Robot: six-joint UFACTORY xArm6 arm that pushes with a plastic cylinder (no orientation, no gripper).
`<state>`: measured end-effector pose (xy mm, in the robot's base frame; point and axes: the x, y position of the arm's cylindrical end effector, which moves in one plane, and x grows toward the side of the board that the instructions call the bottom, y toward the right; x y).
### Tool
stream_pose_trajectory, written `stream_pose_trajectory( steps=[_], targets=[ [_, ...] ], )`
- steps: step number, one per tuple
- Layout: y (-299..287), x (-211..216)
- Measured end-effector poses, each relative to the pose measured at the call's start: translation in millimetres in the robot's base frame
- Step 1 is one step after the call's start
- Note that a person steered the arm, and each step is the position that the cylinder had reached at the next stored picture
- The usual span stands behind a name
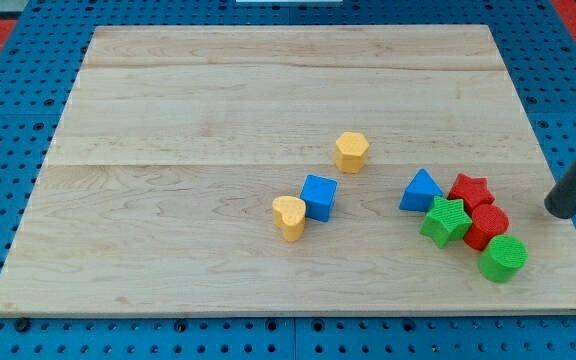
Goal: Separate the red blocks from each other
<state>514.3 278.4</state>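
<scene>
Nothing to read here, folks: no lettering, label, brand, number or sign shows on the table (168, 100), on any of the coloured blocks, or on the dark rod.

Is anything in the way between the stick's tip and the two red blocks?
Nothing visible. My tip sits at the view's right with bare board between it and the red star and the other red block, which touch. Green and blue blocks crowd their far side.

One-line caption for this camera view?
My tip right of touching red star and red block, green star beside them.
</scene>
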Motion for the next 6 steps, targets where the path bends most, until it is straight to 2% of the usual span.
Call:
stream_pose_trajectory(
  steps=[3,4,5,6],
  targets=[
    [-76,-1],
    [-125,-32],
    [-148,-100],
    [-145,-152]
  ],
)
